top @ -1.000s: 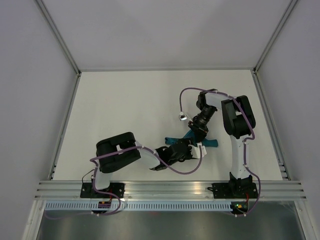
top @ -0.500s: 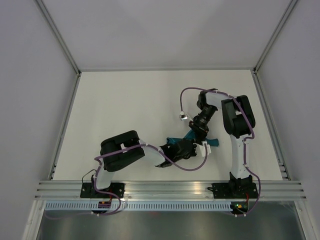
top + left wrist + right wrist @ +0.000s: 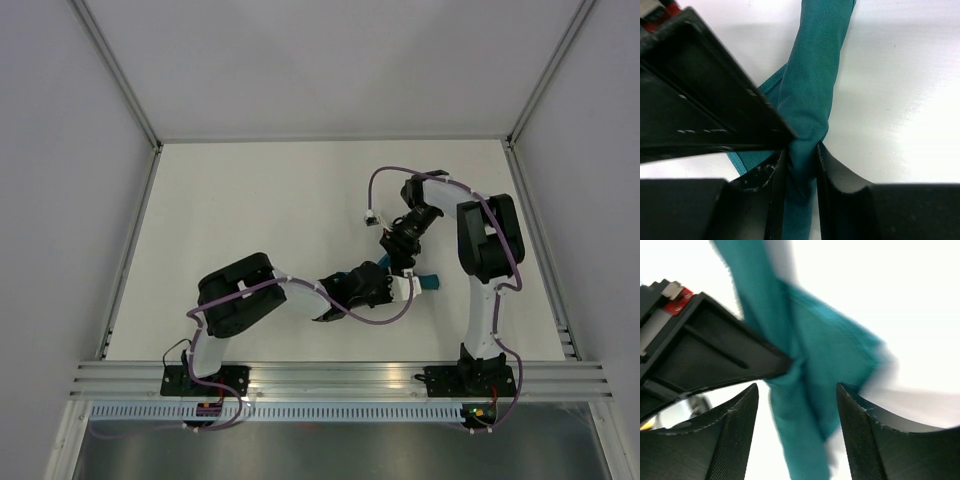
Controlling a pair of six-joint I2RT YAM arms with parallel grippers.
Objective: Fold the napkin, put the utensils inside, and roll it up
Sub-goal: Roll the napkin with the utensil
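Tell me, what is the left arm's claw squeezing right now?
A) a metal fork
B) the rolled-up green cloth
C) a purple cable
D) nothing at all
B: in the left wrist view, the left gripper is clamped on the narrow rolled part of the teal napkin, with the cloth pinched tight between both black pads.

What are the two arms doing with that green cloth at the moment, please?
Both arms meet over the teal napkin, which is rolled into a narrow bundle on the white table. The left gripper is pinched on the roll, while the right gripper straddles it, open. No utensils show; whether they are inside cannot be told.
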